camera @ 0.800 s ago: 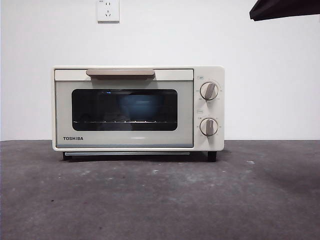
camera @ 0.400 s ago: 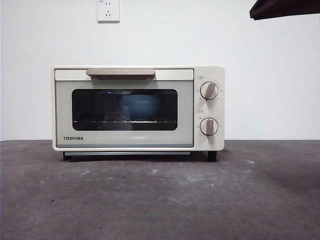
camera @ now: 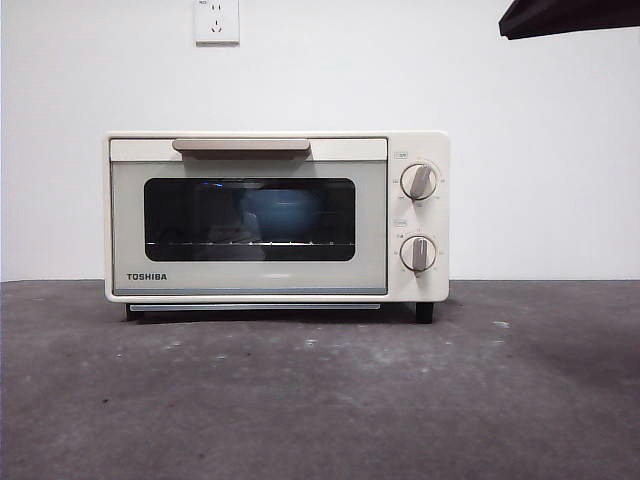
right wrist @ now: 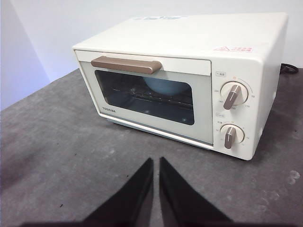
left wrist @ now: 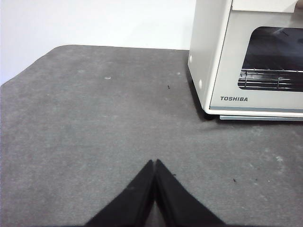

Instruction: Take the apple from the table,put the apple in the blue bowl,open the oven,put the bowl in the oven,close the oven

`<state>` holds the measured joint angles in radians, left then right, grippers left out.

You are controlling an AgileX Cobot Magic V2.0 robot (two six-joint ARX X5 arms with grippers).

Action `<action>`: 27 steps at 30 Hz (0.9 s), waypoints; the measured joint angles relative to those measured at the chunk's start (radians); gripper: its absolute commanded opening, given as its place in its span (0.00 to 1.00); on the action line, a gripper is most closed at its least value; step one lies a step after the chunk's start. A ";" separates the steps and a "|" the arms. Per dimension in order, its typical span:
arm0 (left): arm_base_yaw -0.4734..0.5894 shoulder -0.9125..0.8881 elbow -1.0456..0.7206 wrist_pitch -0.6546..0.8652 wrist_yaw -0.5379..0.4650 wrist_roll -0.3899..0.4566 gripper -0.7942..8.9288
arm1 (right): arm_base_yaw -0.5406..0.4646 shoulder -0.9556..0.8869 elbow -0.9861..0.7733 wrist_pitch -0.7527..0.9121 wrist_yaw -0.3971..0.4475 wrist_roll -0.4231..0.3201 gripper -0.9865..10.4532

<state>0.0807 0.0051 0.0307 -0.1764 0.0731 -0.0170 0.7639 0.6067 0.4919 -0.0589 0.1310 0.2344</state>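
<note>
You were looking at the oven [camera: 277, 217] standing on the grey surface [camera: 320, 400] against the white wall, its door shut flush and the beige handle [camera: 241, 148] running along the top edge of the door. Through the dark glass window you could make out the blue bowl [camera: 279, 214] sitting on the wire rack inside, about the middle of the window; the right wrist view showed the same bowl [right wrist: 163, 85] behind the glass. The apple could not be made out through the glass, so you could not tell where it lay. The two knobs [camera: 418, 182] sat one above the other on the panel to the right of the door. Your left hand [left wrist: 155, 163] hung over bare surface to the near left of the oven, clenched with its two black tips touching and grasping nothing. Your right hand [right wrist: 156, 162] hung in front of the oven, facing the door, its tips drawn nearly together with only a thin slit between them, and it gripped nothing either. In the front view a black arm tip [camera: 570, 17] showed at the top right corner, and a wall socket [camera: 216, 20] sat above the oven.
</note>
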 measured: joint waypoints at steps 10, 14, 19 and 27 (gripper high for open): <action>0.000 0.000 0.000 0.000 0.000 0.000 0.09 | -0.099 -0.056 -0.008 -0.002 0.049 -0.094 0.09; 0.000 0.000 0.000 0.000 0.000 0.000 0.09 | -0.273 -0.141 -0.051 0.008 -0.090 -0.139 0.09; 0.000 0.000 0.000 0.000 0.000 0.000 0.09 | -0.496 -0.269 -0.149 0.011 -0.155 -0.193 0.09; 0.000 0.000 0.000 0.000 0.000 0.000 0.09 | -0.673 -0.460 -0.327 0.087 -0.154 -0.229 0.09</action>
<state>0.0807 0.0051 0.0307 -0.1764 0.0731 -0.0170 0.0910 0.1467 0.1654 0.0280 -0.0235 0.0059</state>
